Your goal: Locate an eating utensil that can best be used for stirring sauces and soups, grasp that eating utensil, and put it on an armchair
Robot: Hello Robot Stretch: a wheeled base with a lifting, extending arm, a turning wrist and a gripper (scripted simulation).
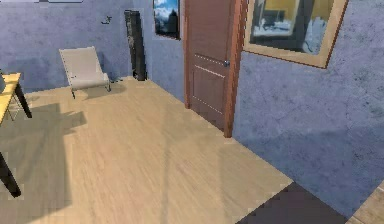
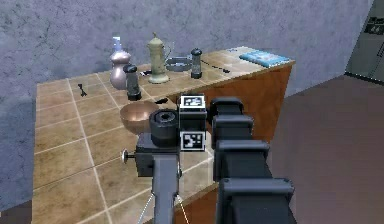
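Observation:
A pale armchair (image 1: 85, 70) stands against the blue far wall at the forward view's left. In the arm side view the dark arm (image 2: 240, 170) rises from the bottom edge over a tiled counter (image 2: 70, 140). Its two white marker squares (image 2: 192, 120) sit beside the gripper (image 2: 164, 190), whose body hangs down over the counter's near edge. I cannot tell whether it holds anything. A brown bowl (image 2: 135, 117) lies just behind the gripper body. A thin dark item (image 2: 225, 68) lies farther back on the counter, too small to name.
The counter also carries a pale vase (image 2: 118, 60), a dark mill (image 2: 133, 82), a beige bottle (image 2: 157, 60), a dark shaker (image 2: 197, 65) and a blue book (image 2: 260, 57). In the forward view, a wooden table (image 1: 8, 95), a brown door (image 1: 210, 60), a dark tower (image 1: 134, 45) and open wood floor (image 1: 150, 150).

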